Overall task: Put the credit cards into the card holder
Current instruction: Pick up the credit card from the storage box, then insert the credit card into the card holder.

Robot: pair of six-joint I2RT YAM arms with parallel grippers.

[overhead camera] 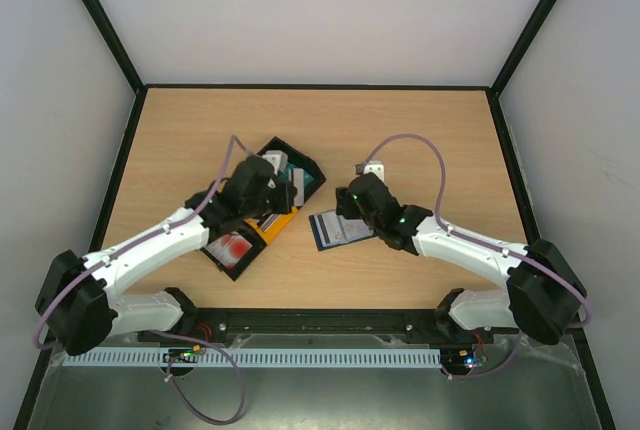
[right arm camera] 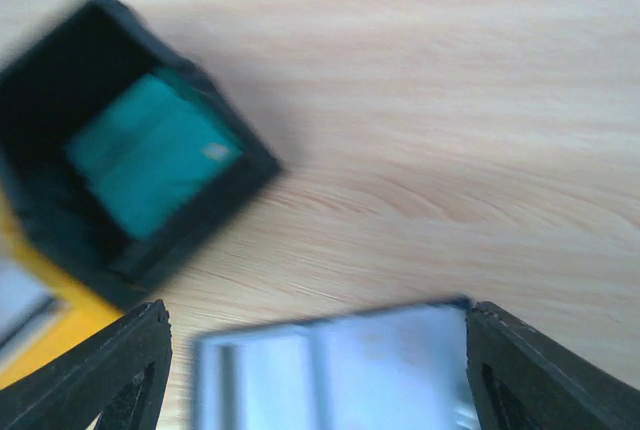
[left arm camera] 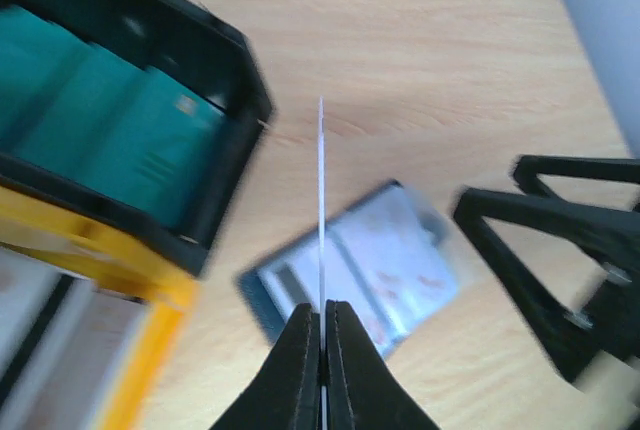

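Credit cards (left arm camera: 110, 140), teal, lie in the tray's (left arm camera: 232, 70) end compartment, upper left. Left tool (left arm camera: 322, 322) pinches one white card (left arm camera: 321, 180) edge-on; right tool (right arm camera: 315, 350) gapes empty over the card holder (right arm camera: 340, 375).

the card holder (right arm camera: 330, 370) is blurred and cut off by the right wrist view's bottom edge; the tray (right arm camera: 210, 205) is smeared. the left hand (left arm camera: 322, 310) shows its credit card (left arm camera: 321, 200) edge-on, face hidden.

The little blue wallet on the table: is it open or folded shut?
Open. The card holder lies spread flat, its pale pocketed lining facing up in both wrist views.
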